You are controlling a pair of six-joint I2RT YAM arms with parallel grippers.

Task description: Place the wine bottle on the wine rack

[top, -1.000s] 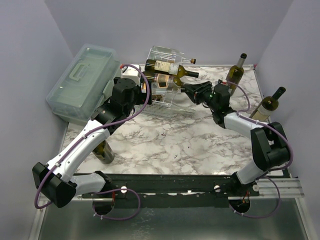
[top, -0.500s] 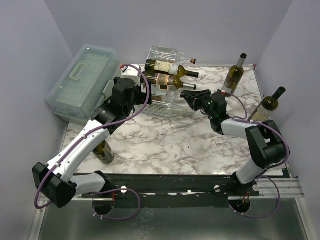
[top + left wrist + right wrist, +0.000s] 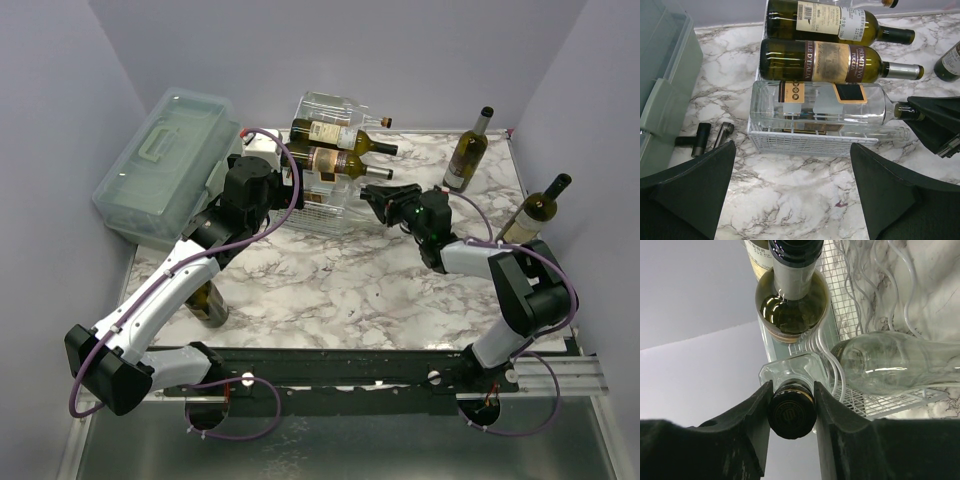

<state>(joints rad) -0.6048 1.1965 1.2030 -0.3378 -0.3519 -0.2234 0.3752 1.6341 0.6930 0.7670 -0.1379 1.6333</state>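
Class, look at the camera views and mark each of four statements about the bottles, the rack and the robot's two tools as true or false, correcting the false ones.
1. The right tool grips the clear bottle by its dark cap. True.
2. The wine rack holds one bottle only. False: the clear bottle, a brown-label bottle and a white-label bottle all lie on it.
3. The left tool holds a bottle. False: its fingers stand wide open with nothing between them.
4. Two bottles stand upright on the right side of the table, a far bottle and a near bottle. True.
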